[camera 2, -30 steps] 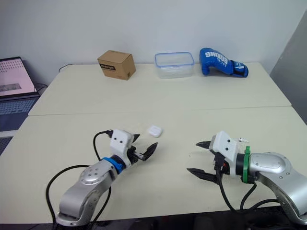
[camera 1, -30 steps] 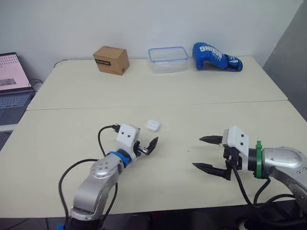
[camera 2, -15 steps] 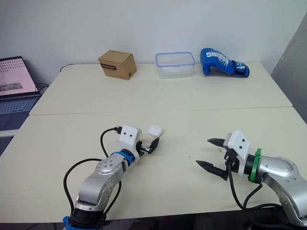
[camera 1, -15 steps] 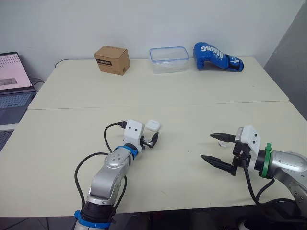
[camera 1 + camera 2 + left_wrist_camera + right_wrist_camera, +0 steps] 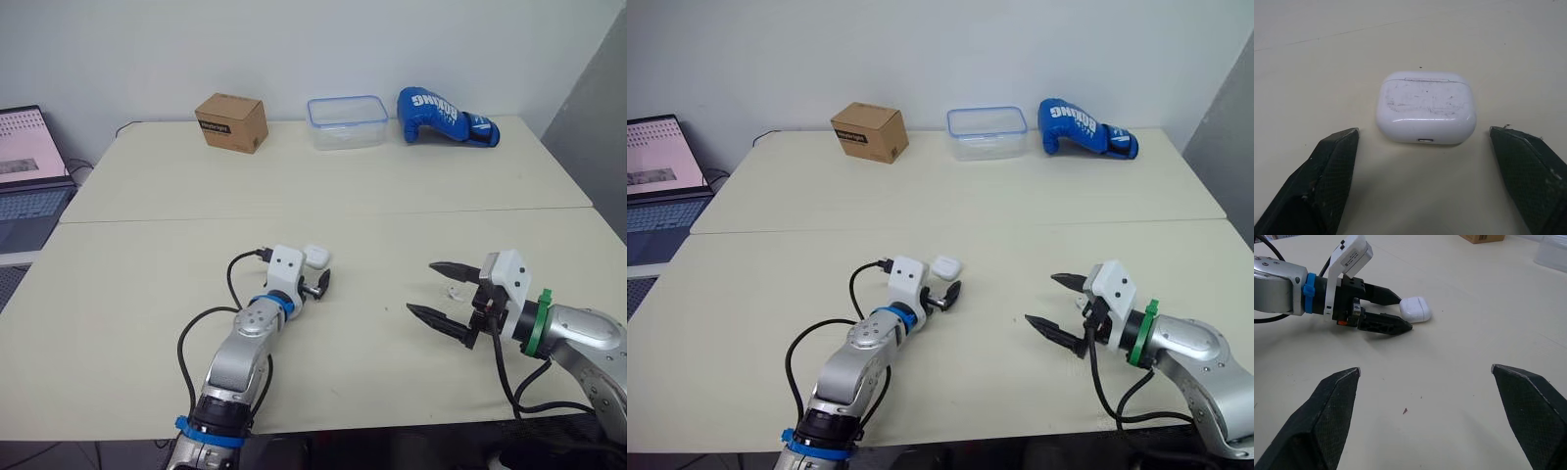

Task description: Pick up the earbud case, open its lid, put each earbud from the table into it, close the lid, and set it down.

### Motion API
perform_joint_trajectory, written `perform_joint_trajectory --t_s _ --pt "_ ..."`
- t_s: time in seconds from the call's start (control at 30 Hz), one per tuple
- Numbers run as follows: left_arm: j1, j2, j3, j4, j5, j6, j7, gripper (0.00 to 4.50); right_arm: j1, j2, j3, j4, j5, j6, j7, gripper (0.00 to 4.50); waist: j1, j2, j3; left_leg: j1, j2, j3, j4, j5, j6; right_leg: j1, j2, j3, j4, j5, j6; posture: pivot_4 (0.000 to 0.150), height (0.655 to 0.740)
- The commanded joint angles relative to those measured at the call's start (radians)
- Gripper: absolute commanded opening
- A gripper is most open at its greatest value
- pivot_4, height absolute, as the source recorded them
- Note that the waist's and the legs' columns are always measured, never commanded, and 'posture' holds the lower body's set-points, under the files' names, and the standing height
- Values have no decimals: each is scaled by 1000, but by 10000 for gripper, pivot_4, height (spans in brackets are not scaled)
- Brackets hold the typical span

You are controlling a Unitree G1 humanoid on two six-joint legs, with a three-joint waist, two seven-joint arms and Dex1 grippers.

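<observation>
- We find the earbud case [image 5: 1425, 107] lying flat on the table [image 5: 147, 323], on the near tabletop just past the seam between the two tabletops, left of centre.
- The case is white and rounded, with its lid shut. We see fine scuff marks across its top face and a small port slot in the end that faces the left gripper [image 5: 948, 291].
- The left gripper rests low over the table with its claw spread wide. One black finger stands on each side of the case's near end, and in the left wrist view bare table shows between each finger and the case.
- The right gripper [image 5: 421, 288] hovers over the near tabletop, well apart from the case. Its claw is also spread wide, it holds nothing, and it points towards the left arm.
- On the far tabletop, near the wall, a brown cardboard box [image 5: 231, 121] carries a dark label. We cannot read the print on it.
- Beside the box stands a clear plastic container [image 5: 345, 122] with a blue rim.
- Beside the container lies a blue boxing glove [image 5: 446, 115] with white lettering on the cuff side. We cannot read this with certainty.
- An open laptop [image 5: 24, 171] sits off the table's left edge. Its screen shows a pale page whose text we cannot make out.
</observation>
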Motion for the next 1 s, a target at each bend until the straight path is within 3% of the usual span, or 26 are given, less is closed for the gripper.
perform_joint_trajectory --t_s 0.03,0.8,0.9,1.0 --pt "-16 -10 -3 21 9 -21 -7 44449 -12 2 -1 -40 9 0 -9 45000 0 0 0 0 0 0 0 0 0 0 0 0 0 0 0 1500 7307" --pt "-68 -28 -10 108 25 -37 -33 44449 -23 -5 11 -83 12 48 -32 45000 9 0 0 1 0 0 1 0 0 1 0 0 1 0 0 1500 7307" --pt "-89 -23 -13 76 24 37 -34 38843 -19 -3 9 -86 13 51 -32 45000 10 0 0 1 0 0 1 0 0 1 0 0 1 0 0 1500 7307" --pt "-129 -16 -17 36 28 139 -29 38843 -15 -1 10 -85 11 49 -33 45000 10 0 0 1 0 0 1 0 0 1 0 0 0 0 0 1500 7307"
